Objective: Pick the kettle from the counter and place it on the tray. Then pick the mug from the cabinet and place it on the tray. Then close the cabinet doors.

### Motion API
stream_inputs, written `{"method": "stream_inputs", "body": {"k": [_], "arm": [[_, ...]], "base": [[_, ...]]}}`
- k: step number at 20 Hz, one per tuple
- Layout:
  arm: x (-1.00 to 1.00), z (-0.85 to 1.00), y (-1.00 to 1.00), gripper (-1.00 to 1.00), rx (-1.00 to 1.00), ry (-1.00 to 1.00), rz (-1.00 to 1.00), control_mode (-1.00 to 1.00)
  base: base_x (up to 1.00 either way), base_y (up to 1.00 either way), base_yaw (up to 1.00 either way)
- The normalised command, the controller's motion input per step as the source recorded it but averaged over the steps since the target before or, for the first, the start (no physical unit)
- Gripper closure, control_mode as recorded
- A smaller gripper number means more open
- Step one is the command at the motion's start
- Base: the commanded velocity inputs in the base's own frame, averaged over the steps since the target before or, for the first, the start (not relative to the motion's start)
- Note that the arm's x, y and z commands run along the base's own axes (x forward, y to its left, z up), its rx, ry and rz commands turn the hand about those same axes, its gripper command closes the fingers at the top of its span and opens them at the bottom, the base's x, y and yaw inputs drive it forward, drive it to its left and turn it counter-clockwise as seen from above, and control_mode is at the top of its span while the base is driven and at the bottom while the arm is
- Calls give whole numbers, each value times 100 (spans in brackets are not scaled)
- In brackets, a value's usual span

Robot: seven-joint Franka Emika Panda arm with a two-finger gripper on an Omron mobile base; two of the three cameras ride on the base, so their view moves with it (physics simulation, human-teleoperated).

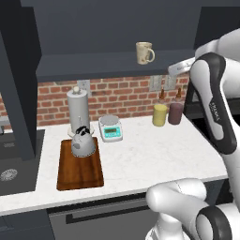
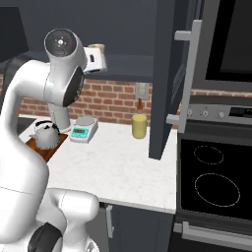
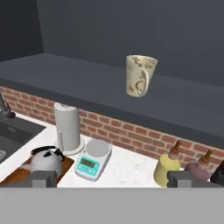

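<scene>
So the kettle (image 1: 83, 143) already sits on the tray (image 1: 79, 172) over on the table (image 1: 154, 150), which makes step 1 look done. Now it's the mug (image 3: 140, 75) part: it stands upright on the cabinet (image 1: 112, 28) shelf, handle toward the camera. The claw (image 3: 112, 178) is released, spread wide, well short of it. Next move probably needs a reach up and in, lined up around the mug body.

I've got the grey kettle (image 1: 83, 143) sitting upright on the far end of the brown tray (image 1: 79, 174), which lies flat on the white surface (image 1: 154, 154). The cream mug (image 1: 144, 52) stands upright on the shelf of the open cabinet (image 1: 108, 63), handle facing me.
</scene>
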Motion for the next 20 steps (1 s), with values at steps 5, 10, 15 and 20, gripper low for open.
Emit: {"method": "stream_inputs", "body": {"k": [5,10,15,20], "arm": [[51,12,-3,-100,6,0,0,-100],[53,1,2,-100,6,0,0,-100],[43,-6,2,-100,2,0,0,-100],[43,-8,4,-100,3,0,0,-100]], "base": [[0,0,0],[0,0,0],[0,0,0],[0,0,0]]}}
